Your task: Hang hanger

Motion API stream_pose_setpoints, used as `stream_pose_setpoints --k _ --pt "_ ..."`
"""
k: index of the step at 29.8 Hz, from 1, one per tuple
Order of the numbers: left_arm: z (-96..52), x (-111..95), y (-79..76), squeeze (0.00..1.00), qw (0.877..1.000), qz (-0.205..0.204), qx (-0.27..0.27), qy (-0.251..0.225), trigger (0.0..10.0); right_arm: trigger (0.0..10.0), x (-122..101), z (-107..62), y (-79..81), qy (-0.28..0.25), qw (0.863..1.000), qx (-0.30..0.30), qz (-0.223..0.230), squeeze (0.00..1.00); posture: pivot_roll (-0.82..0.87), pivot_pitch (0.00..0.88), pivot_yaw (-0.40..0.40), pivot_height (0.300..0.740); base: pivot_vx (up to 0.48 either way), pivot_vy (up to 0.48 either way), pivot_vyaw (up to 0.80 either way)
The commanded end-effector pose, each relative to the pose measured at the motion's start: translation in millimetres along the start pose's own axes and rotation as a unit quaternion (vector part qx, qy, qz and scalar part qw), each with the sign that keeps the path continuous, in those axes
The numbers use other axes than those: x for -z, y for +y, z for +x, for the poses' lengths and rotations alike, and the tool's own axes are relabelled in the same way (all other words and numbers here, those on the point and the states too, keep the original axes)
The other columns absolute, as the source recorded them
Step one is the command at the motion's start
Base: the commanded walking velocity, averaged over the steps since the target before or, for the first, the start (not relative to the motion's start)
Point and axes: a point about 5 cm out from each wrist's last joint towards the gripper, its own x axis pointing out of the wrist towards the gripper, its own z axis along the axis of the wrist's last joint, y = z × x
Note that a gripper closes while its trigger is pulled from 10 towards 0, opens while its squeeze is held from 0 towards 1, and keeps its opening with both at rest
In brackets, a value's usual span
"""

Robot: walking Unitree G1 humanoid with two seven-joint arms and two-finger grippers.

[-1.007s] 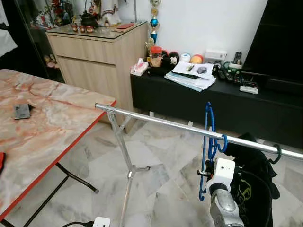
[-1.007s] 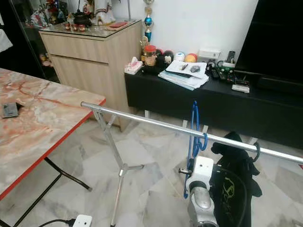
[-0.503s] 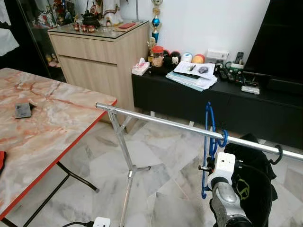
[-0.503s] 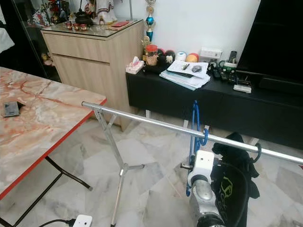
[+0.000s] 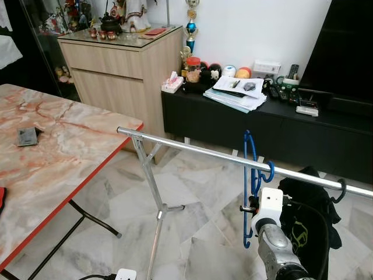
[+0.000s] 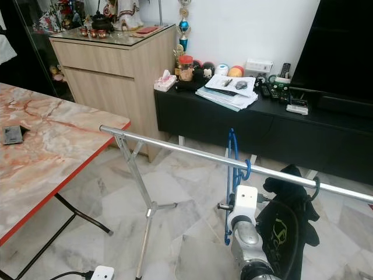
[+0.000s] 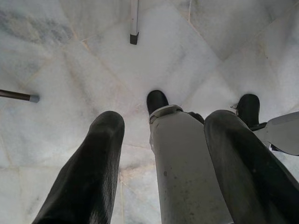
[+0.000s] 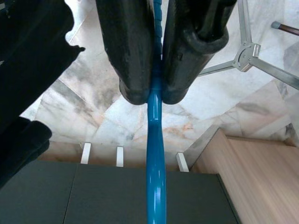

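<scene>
left eye view: blue hanger [image 5: 252,175] hooked over the silver rail [image 5: 192,149], hook end curling round the bar beside the black garment [image 5: 312,216] on its own dark hook. compared with half a second ago, hanger shifted along the rail toward the stand, away from the garment; the rest of the scene barely shifted. right tool's white wrist housing [image 5: 267,205] just below the rail, against the hanger body. marble-pattern table [image 5: 41,163] at far left, well apart.

right eye view: same layout; hanger [image 6: 232,175] now standing clear of the garment [image 6: 285,224], earlier closer to its edge. judged: hook is seated on the rail, so the hanging step looks nearly done, with release and withdrawal remaining.

left wrist view: left tool [image 7: 163,163] pointing down at the marble floor [image 7: 84,60], black fingers [image 7: 86,172] spread apart, nothing between them; arm idle.

right wrist view: right tool [image 8: 153,93] pressed together on the blue hanger bar [image 8: 155,177], pinching it between both pads. judged: grip not yet released; opening should come before pulling the arm back, to avoid dragging the hook off the rail.
</scene>
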Motion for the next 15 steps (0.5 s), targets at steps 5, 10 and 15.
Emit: stream_pose_setpoints --k 5,10,15 --pt "-0.2 2.1 1.7 0.0 1.0 0.004 -0.001 0.006 10.0 10.0 5.7 -2.2 2.7 0.005 1.0 -0.007 0.01 0.69 0.05 0.0 0.017 0.74 0.0 0.0 0.0" --pt "-0.2 1.9 1.8 0.0 1.0 0.004 -0.002 0.005 10.0 10.0 3.6 -2.7 2.6 -0.01 1.0 -0.005 0.013 0.68 0.05 0.0 0.017 0.74 0.0 0.0 0.0" --pt "-0.2 1.7 1.6 0.0 1.0 0.003 -0.002 0.004 10.0 10.0 2.0 -5.3 3.5 -0.04 0.999 -0.005 0.022 0.67 0.05 0.0 0.017 0.74 0.0 0.0 0.0"
